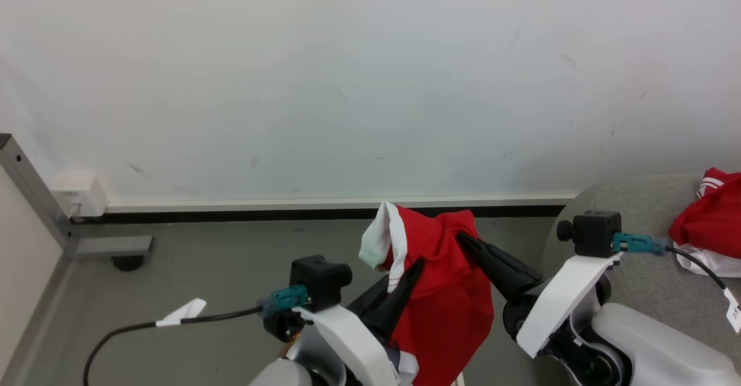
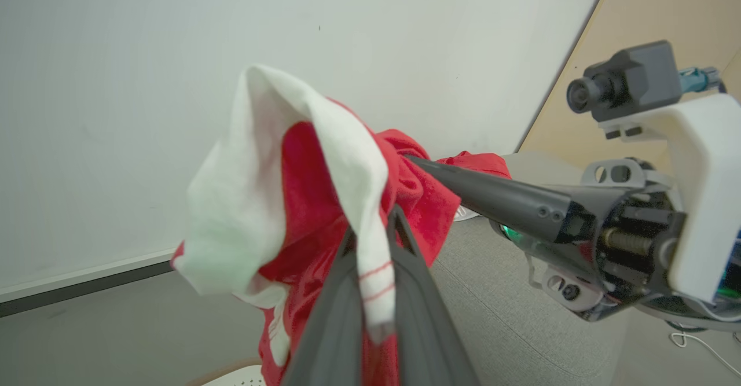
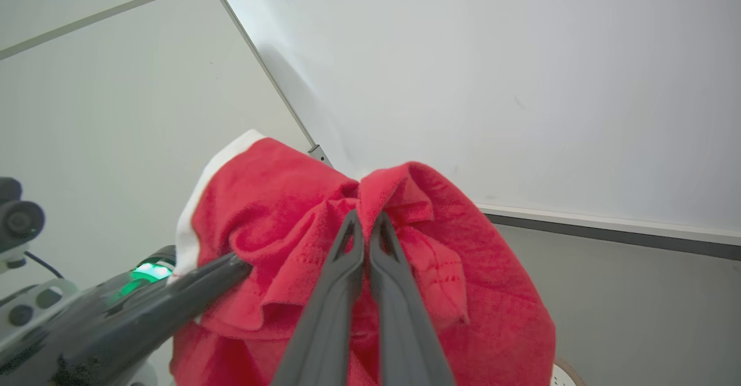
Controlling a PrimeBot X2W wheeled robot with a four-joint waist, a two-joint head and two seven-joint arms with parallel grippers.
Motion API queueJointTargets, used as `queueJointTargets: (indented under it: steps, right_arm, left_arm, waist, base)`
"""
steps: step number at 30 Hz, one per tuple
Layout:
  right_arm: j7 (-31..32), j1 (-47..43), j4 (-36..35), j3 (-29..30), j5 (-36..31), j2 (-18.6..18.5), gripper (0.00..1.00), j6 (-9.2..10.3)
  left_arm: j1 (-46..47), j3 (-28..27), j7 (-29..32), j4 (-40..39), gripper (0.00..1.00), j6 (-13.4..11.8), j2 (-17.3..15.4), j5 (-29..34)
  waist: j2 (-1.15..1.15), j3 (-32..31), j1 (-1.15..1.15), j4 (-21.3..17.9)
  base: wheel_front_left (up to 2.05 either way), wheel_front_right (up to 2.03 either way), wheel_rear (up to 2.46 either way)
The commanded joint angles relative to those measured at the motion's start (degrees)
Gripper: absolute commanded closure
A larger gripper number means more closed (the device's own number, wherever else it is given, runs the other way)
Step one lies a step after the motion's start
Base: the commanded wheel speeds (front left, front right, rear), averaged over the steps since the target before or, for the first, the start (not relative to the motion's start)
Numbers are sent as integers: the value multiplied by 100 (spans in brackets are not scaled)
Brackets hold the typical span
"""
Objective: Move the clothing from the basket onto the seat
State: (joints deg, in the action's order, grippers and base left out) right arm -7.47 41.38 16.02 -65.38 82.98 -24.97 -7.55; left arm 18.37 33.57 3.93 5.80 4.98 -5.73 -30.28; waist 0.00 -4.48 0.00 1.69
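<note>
I have a bright red soft fabric garment with a white panel [image 1: 446, 311] hanging in the air between my two grippers, in front of the wall and left of the large light grey woven upholstered seat [image 1: 637, 201]. My left gripper [image 1: 417, 267] is clenched on the white striped trim band, and my right gripper [image 1: 463, 236] is clenched on a bunched red fold near the top.

The cloth looks light and limp. It sags and drapes below both holds, so I expect it to swing and trail, not keep a shape. A thick gathered fold or the doubled trim is the safest place to pinch; a single thin layer could slip out.

A second red and white garment [image 1: 709, 218] lies on the far right of the seat, cut off by the frame edge. The hem of the garment I hold runs off the bottom of the head view. Of the cream-white holed plastic basket [image 2: 243, 379] I see just a sliver below, so I cannot tell what is left inside it.
</note>
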Motion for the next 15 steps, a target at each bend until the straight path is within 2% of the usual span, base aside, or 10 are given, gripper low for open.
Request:
queueJointTargets:
  steps: [1, 7, 8, 9, 10, 15]
  right_arm:
    - [-120, 106, 31, -55, -32, -19, 100, 13]
    - [-425, 231, 63, -207, 12, -45, 100, 13]
    - [-459, 244, 73, -227, 19, -50, 100, 13]
    - [-496, 255, 85, -248, 28, -50, 100, 13]
    - [-531, 271, 96, -263, 37, -50, 100, 13]
    - [-641, 321, 89, -299, 61, -35, 100, 13]
  left_arm:
    - [-37, -29, -57, 61, 100, -21, -25, -19]
    - [-23, -41, -120, 214, 100, -65, -69, 22]
    - [-11, -43, -149, 230, 64, -83, -74, 42]
    - [1, -46, -168, 244, 12, -90, -83, 67]
    - [8, -50, -188, 267, 0, -121, -88, 88]
    - [37, 1, -243, 344, 0, -190, -141, 234]
  waist:
    - [0, 3, 0, 4]
    - [0, -3, 0, 35]
    - [0, -4, 0, 42]
    - [0, -5, 0, 49]
    - [0, -7, 0, 55]
    - [0, -13, 0, 75]
  base:
    - [0, 0, 0]
    - [0, 0, 0]
    - [0, 0, 0]
    - [0, 0, 0]
    - [0, 0, 0]
    - [0, 0, 0]
